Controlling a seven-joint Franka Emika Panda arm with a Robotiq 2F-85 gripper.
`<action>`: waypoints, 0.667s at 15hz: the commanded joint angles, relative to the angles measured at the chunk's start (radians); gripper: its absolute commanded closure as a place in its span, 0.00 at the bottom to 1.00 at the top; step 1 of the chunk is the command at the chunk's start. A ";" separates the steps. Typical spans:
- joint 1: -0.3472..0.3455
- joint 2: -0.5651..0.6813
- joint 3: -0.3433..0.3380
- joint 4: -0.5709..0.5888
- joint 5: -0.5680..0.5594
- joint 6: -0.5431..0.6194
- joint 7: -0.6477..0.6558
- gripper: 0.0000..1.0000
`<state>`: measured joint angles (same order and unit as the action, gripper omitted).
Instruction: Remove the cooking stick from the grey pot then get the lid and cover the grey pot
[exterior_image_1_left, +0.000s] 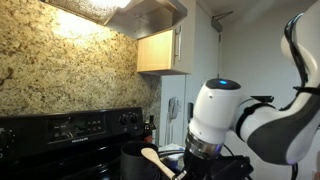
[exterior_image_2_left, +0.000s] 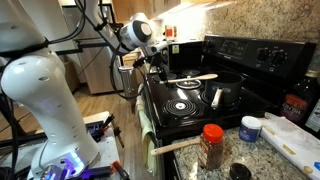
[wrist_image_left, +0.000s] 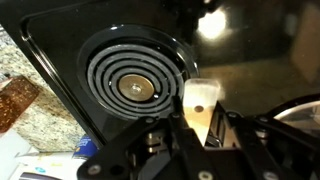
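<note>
Over the black stovetop (exterior_image_2_left: 165, 118), the claw (exterior_image_2_left: 158, 68) is clamped narrow on the handle end of the cooking stick (exterior_image_2_left: 198, 78). The stick reaches rightward toward the grey pot (exterior_image_2_left: 226, 96) — its far end seems to hang just above the rim, not inside. The wrist view shows pale wood pinched between the jaws, beside a burner coil (wrist_image_left: 133, 85). The removal step looks nearly done. Next the stick needs a resting spot on the surface (exterior_image_2_left: 265, 160), then the lid — which I cannot pick out — must be found.
</note>
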<state>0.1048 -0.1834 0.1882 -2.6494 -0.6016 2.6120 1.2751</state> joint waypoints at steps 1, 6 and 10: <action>-0.079 -0.159 0.068 -0.186 -0.286 0.129 0.184 0.93; -0.081 -0.128 0.109 -0.140 -0.686 0.152 0.512 0.93; -0.068 -0.039 0.094 -0.136 -0.863 0.201 0.617 0.93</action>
<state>0.0419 -0.2922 0.2914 -2.7858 -1.3416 2.7552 1.8135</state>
